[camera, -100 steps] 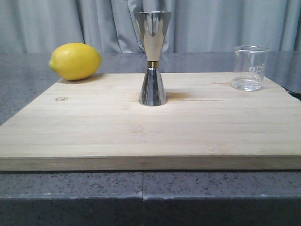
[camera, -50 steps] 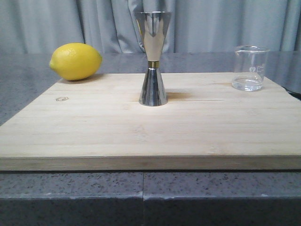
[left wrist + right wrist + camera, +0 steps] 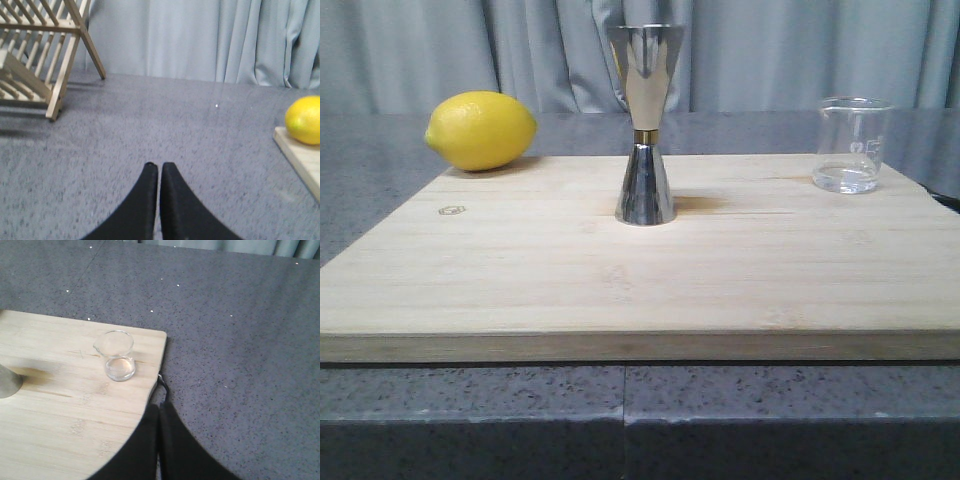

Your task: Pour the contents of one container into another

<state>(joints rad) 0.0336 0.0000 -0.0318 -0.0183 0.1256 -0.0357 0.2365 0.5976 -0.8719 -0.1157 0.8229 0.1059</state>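
Observation:
The small clear glass beaker stands at the far right corner of the wooden board, with a little clear liquid in its bottom. It also shows in the right wrist view as the beaker. The steel jigger with its gold waist band stands upright at the middle of the board; only the edge of the jigger's base shows in the right wrist view. My right gripper is shut and empty, over the board's right edge, short of the beaker. My left gripper is shut and empty over the grey counter, left of the board.
A yellow lemon rests at the board's far left corner, also seen as the lemon in the left wrist view. A wooden dish rack stands on the counter off to the left. Grey curtains hang behind the table.

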